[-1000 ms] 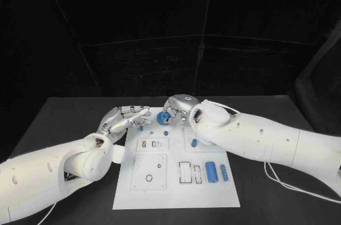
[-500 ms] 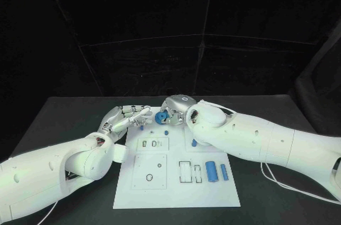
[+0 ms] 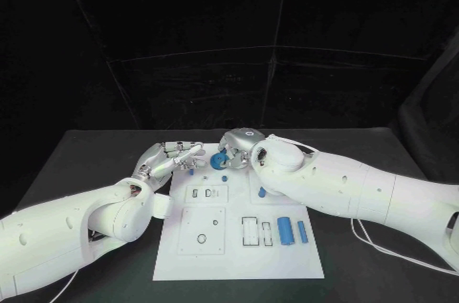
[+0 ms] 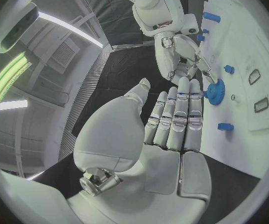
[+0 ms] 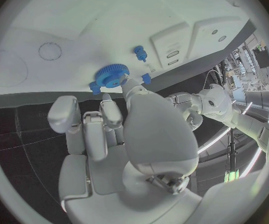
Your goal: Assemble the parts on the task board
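The white task board [image 3: 239, 253] lies in the middle of the table. Over its far end my right hand [image 3: 240, 148] pinches a blue gear [image 3: 219, 160] between its fingertips; the same gear [image 5: 112, 76] shows in the right wrist view, and the gear [image 4: 216, 91] again in the left wrist view. My left hand [image 3: 170, 159] is beside it with straight fingers [image 4: 179, 115], holding nothing, the tips close to the gear. I cannot tell whether they touch it. A blue cylinder [image 3: 284, 231] and a thin blue rod [image 3: 302, 232] lie at the board's right.
Small blue pegs [image 3: 224, 179] stand on the far part of the board, and a small blue piece [image 3: 261, 192] sits by my right forearm. Several recesses [image 3: 249, 232] mark the board's near half. Black table [image 3: 86, 164] surrounds the board.
My right arm has edged slightly left with the gear. The left hand's fingers have stayed still.
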